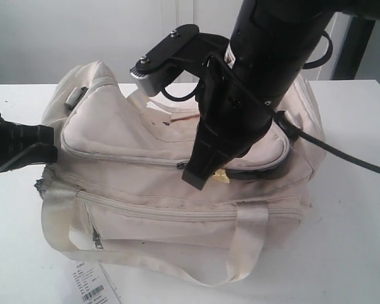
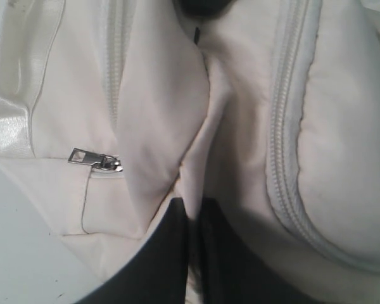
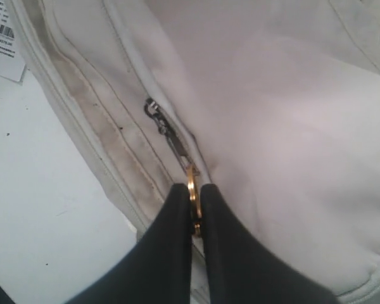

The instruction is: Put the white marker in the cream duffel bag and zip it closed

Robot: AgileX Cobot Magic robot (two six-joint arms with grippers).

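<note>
Bag sat mid-frame on the table, with the right claw pinched tight on its gold zipper ring. The left claw squeezed a fold of its cloth at far left.

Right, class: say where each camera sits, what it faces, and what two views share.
Exterior: above the front, facing the cream duffel bag on the table; left gripper and right gripper show.
Left wrist: on the left arm, close over bag fabric; its fingers pinch a fold.
Right wrist: on the right arm, facing the zipper; its fingers clamp the gold ring pull.
Shared: barcode tag, exterior and right wrist.
</note>
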